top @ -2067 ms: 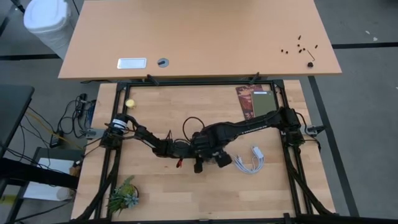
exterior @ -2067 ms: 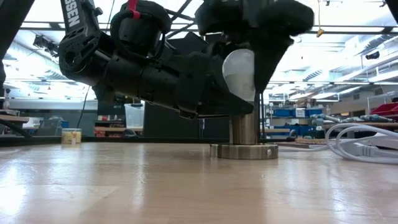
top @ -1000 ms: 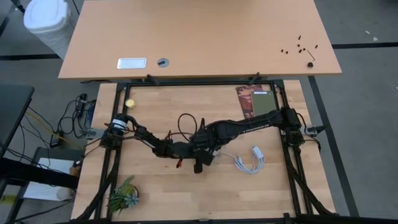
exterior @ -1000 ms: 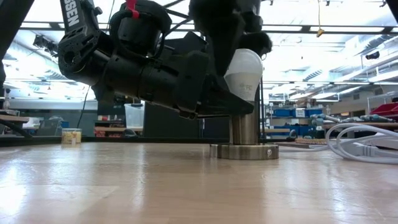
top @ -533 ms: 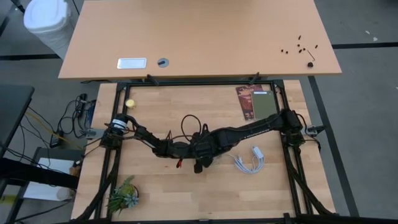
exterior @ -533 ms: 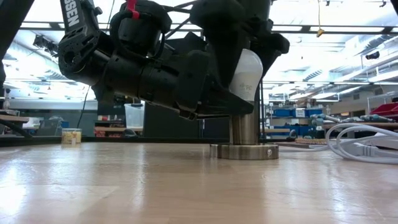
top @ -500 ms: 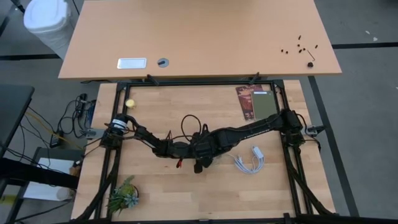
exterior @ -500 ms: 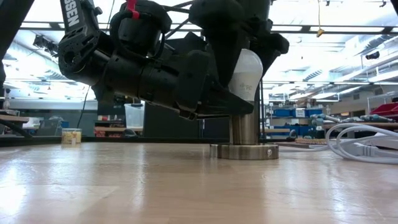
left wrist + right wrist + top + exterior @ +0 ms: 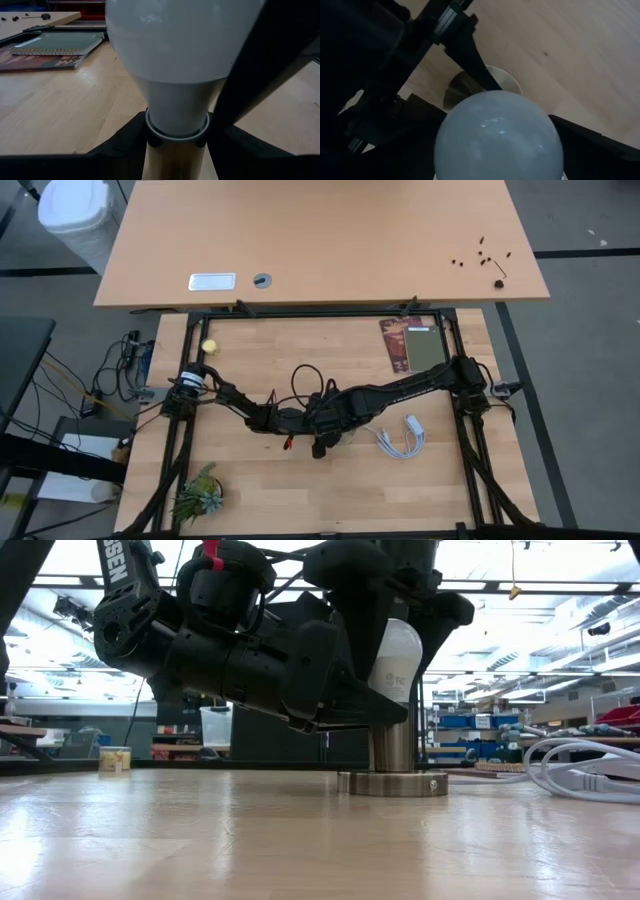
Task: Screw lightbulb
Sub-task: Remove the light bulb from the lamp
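Low view: lightbulb [image 9: 394, 660] upright between right fingers [image 9: 440, 625], seemingly gripped.

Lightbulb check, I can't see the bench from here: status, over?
Left gripper clamps the socket post. Right gripper straddles the lightbulb from above, jaws wide. Lightbulb upright in the socket. Nothing blocking.

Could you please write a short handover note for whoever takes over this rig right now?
Left gripper: clamped on the metal socket, steadying it near table centre.
Right gripper: above, fingers around the lightbulb, on its glass.
Lightbulb: upright, base seated in the socket's top.
Done: bulb placed into socket.
Left: whether it is fully tightened cannot be seen; probably keep turning, then release.
White cord lies beside, unconnected.
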`<state>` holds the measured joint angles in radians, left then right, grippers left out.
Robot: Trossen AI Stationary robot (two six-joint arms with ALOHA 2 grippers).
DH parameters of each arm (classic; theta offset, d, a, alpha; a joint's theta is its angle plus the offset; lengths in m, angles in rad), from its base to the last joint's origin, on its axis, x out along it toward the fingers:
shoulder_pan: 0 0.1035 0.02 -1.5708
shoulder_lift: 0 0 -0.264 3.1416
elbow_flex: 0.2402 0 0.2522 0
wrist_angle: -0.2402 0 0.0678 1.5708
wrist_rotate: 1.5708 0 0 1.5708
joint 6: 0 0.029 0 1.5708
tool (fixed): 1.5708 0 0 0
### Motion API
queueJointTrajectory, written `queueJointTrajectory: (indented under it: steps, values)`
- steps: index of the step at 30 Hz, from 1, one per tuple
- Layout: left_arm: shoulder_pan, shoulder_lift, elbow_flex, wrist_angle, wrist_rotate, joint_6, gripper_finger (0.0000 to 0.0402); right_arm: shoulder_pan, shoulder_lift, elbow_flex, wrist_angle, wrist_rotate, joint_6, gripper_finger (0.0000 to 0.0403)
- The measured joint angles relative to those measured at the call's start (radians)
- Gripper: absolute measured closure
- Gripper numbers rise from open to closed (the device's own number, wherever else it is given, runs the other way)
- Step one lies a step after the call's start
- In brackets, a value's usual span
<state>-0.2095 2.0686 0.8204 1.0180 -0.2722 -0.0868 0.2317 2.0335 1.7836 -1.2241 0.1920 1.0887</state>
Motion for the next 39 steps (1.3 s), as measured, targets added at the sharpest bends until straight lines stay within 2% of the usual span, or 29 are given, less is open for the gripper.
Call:
queueJointTrajectory:
  steps: [3, 11, 16, 21, 27, 39]
  values:
    - [0.0, 0.0, 0.0, 0.002, 0.0, 0.0, 0.0221, 0.0, 0.0, 0.0, -0.004, -0.001, 0.02, 0.0065]
    - [-0.001, 0.001, 0.0, 0.006, 0.0, 0.0, 0.0221, 0.0, 0.0, 0.0, -0.001, -0.003, 0.045, 0.012]
    - [-0.001, 0.001, 0.0, 0.007, 0.0, 0.0, 0.0221, 0.0, 0.0, 0.0, 0.0, -0.02, -0.053, 0.0132]
    - [-0.001, 0.001, 0.0, 0.008, 0.001, 0.0, 0.0221, 0.0, 0.0, 0.0, 0.001, -0.051, -0.347, 0.012]
    - [-0.002, 0.001, 0.0, 0.007, 0.005, 0.002, 0.0221, -0.001, 0.0, 0.002, 0.0, -0.102, -0.787, 0.0121]
    - [-0.002, 0.001, 0.0, 0.008, 0.004, 0.005, 0.0221, -0.001, 0.0, 0.002, -0.003, -0.1, -1.688, 0.012]
